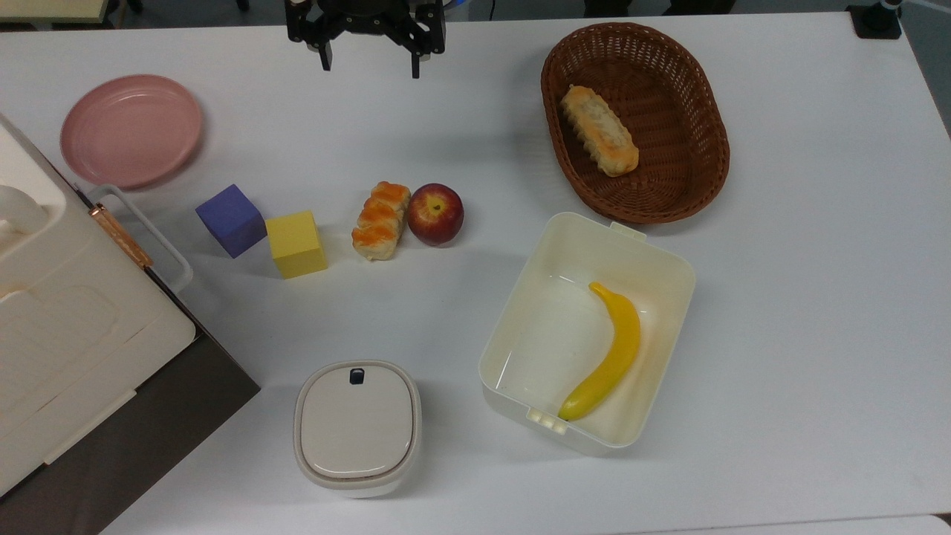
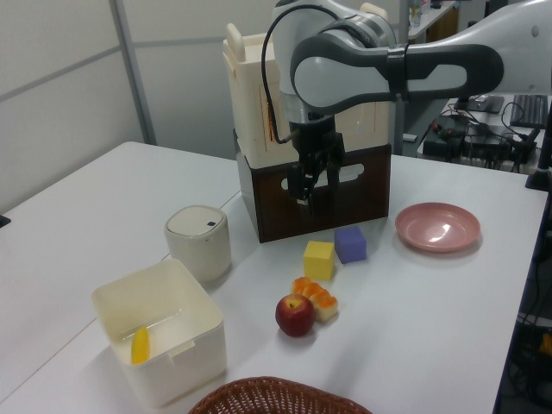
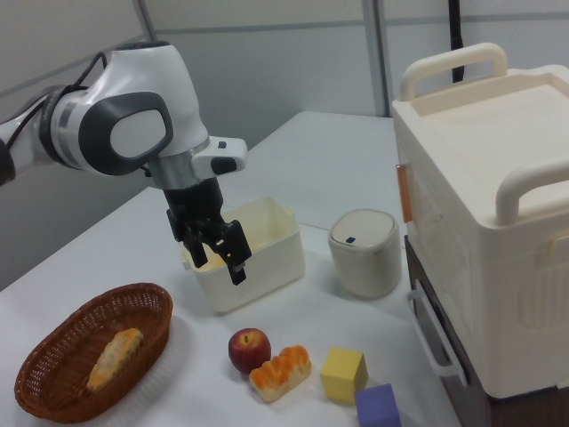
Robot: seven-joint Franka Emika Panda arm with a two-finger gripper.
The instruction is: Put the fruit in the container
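The fruit, a red apple (image 1: 435,213) (image 2: 295,315) (image 3: 249,349), rests on the white table, touching a glazed pastry (image 1: 381,220). The container, a cream-white tub (image 1: 566,224) (image 2: 183,362) (image 3: 271,255), stands apart from it toward the top view's lower right, with a yellow banana (image 1: 609,349) lying inside. My gripper (image 1: 369,65) (image 2: 309,191) (image 3: 219,263) hangs open and empty in the air, well clear of the apple and near the top view's upper edge.
A yellow cube (image 1: 296,243) and a purple cube (image 1: 231,220) sit left of the pastry in the top view. There are also a pink plate (image 1: 131,130), a wicker basket (image 1: 715,134) holding bread, a lidded beige box (image 1: 357,425), and a large white case (image 1: 67,319) on a brown crate.
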